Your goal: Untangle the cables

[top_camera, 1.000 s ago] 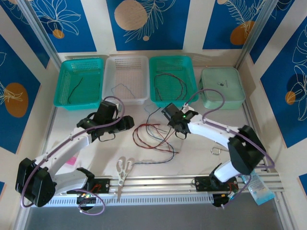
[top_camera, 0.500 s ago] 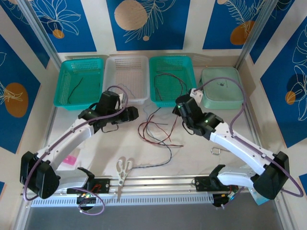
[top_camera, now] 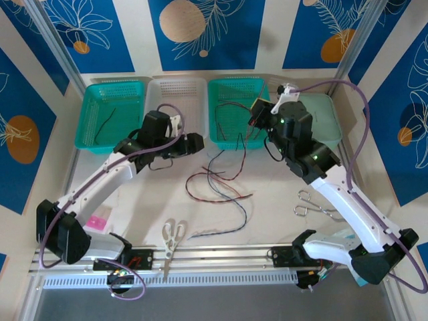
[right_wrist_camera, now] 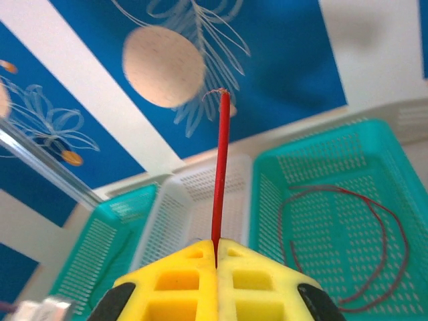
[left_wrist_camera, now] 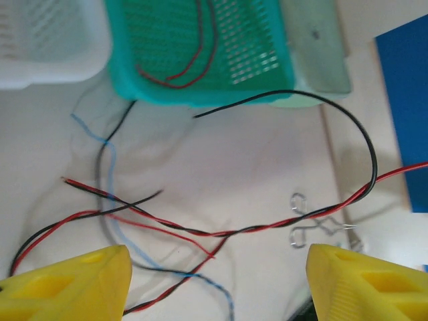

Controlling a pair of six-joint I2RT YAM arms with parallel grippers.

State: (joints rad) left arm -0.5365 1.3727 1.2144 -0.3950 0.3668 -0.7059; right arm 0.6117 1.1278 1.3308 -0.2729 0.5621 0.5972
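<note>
A loose tangle of thin red, black and blue-grey cables [top_camera: 217, 186] lies on the white table between the arms. My right gripper [top_camera: 257, 119] is raised over the middle teal basket [top_camera: 217, 137], shut on a red cable [right_wrist_camera: 219, 180] whose stripped end sticks up past the fingertips [right_wrist_camera: 216, 244]. A strand hangs from it down to the tangle. My left gripper [top_camera: 192, 144] hovers left of the tangle, open, with nothing between its yellow fingers [left_wrist_camera: 73, 277]. Below it run a twisted red-black pair [left_wrist_camera: 254, 229], a blue cable [left_wrist_camera: 110, 157] and a black cable [left_wrist_camera: 348, 124].
Along the back stand a teal basket [top_camera: 87, 117] holding a black wire, a white basket [top_camera: 160, 90], the middle teal basket with red wires, and a pale green lidded box [top_camera: 311, 124]. Scissors [top_camera: 172, 235] lie near the front rail. A pair of metal forceps [top_camera: 311, 204] sits at the right.
My right arm has swung up and back from the table to above the middle teal basket, drawing the red cable with it. The left gripper moved right and opened slightly wider.
</note>
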